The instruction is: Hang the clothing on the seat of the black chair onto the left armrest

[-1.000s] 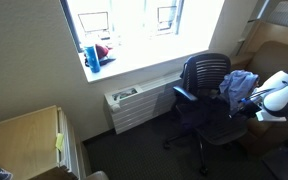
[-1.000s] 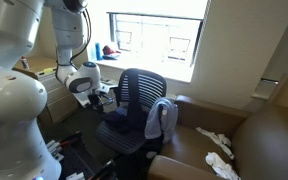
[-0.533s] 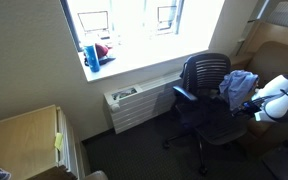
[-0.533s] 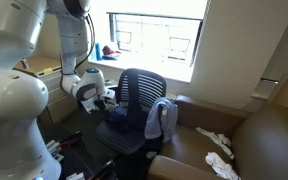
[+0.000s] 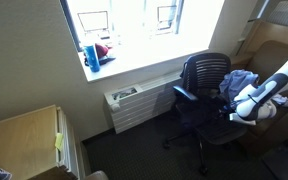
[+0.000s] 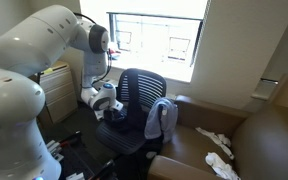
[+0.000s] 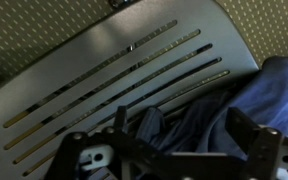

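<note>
Now: claw sits low over the seat of the black chair.

Wrist view: claw fingers are spread wide, with nothing pinched between them. The clothing lies crumpled just ahead of the fingertips, its dark blue folds running off toward the right-hand finger's side. Contact between pads and fabric cannot be judged. Beyond the clothing, farther out from the claw, a grey slotted panel fills most of the view, with patterned carpet past it.

In an exterior view the claw hangs over the rear of the seat. The left armrest is bare and stands apart from the claw, toward the window wall. A light blue garment is draped over the chair's other arm, just behind the claw. In an exterior view that garment hangs on the far side of the seat from the claw. White cloths lie on the tan armchair, well apart from the claw.

In both exterior views the clothing is too dark to separate from the seat.
</note>
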Controlling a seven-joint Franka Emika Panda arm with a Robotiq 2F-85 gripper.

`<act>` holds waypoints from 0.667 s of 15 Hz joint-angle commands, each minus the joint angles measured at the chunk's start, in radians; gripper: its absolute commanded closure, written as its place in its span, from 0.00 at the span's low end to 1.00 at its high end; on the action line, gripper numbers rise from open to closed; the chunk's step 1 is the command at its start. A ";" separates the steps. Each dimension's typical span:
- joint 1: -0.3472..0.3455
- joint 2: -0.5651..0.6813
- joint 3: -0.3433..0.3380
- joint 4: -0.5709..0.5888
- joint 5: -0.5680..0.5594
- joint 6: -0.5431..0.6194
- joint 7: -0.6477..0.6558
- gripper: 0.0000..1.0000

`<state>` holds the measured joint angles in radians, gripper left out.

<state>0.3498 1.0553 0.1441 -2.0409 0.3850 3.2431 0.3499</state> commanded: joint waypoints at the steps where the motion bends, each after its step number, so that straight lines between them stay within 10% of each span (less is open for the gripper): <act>1: -0.019 0.021 0.005 0.039 -0.016 -0.024 0.010 0.00; 3: -0.034 0.036 0.008 0.064 -0.017 -0.035 0.010 0.00; 10: 0.305 0.268 -0.191 0.384 0.115 0.044 0.188 0.00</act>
<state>0.5108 1.1879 0.0483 -1.8520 0.4439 3.3122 0.4872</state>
